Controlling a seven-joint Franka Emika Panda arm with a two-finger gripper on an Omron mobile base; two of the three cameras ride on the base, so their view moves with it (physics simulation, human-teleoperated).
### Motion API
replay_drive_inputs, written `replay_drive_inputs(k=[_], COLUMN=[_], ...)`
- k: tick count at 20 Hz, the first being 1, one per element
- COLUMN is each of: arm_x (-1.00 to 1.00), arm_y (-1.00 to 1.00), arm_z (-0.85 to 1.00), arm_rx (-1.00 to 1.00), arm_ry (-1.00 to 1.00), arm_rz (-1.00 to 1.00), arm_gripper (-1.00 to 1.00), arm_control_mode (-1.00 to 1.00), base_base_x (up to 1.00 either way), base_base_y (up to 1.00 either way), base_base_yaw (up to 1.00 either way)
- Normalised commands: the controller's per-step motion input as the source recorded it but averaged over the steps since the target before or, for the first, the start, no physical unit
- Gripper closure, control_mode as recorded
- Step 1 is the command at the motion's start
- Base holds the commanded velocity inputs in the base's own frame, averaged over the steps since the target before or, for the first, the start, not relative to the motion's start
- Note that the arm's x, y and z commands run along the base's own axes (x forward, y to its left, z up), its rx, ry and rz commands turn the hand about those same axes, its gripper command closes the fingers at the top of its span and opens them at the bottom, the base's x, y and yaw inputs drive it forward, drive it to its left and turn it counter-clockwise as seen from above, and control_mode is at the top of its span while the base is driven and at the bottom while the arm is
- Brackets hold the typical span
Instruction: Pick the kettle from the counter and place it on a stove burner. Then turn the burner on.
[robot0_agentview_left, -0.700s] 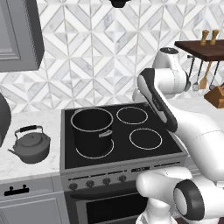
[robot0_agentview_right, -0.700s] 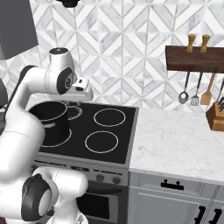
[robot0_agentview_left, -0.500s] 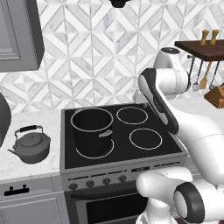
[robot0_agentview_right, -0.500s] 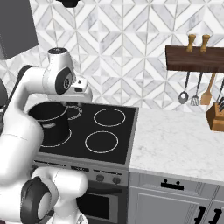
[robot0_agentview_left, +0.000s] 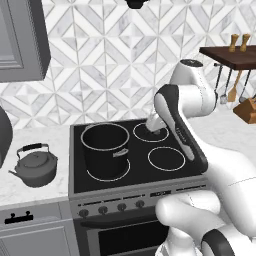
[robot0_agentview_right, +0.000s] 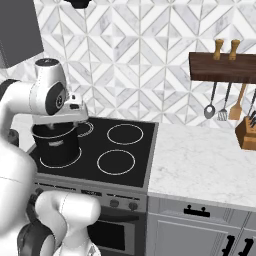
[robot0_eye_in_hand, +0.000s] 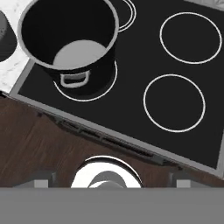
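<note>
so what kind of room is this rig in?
A home-style kitchen, rendered. A black glass cooktop with white burner rings and an oven below sits between marble-look counter runs; a black pot stands on it, a kettle beside it, and utensils hang under a wall shelf.

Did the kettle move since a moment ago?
No. The kettle sits on the counter left of the cooktop, just as before, with the pot beside it.

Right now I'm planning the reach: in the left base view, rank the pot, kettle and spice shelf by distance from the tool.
1. Pot, just left of the tool, on the cooktop.
2. Shelf, up right on the wall.
3. Kettle, far left on the counter.
</note>
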Motion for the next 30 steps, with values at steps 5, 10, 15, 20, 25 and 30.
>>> replay_drive_inputs(k=[5,10,15,20,25,30], arm_x=[0.06,0.15,0.07,0.12,0.16,0.13], arm_y=[1.00,0.98,1.00,1.00,0.88,0.41], arm_z=[0.00,0.00,-0.01,-0.23,-0.18,0.00], arm_rx=[0.00,0.00,-0.11,-0.11,-0.04,-0.01], arm_ry=[0.01,0.01,0.09,0.00,-0.03,-0.09], arm_rz=[0.44,0.45,0.31,0.15,0.13,0.03], arm_gripper=[-1.00,-1.00,-1.00,-1.00,-1.00,-1.00], arm_control_mode=[-1.00,-1.00,-1.00,-1.00,-1.00,-1.00], base_base_x=[0.00,0.00,0.00,0.00,0.00,0.00], base_base_y=[0.00,0.00,0.00,0.00,0.00,0.00], base_base_yaw=[0.00,0.00,0.00,0.00,0.00,0.00])
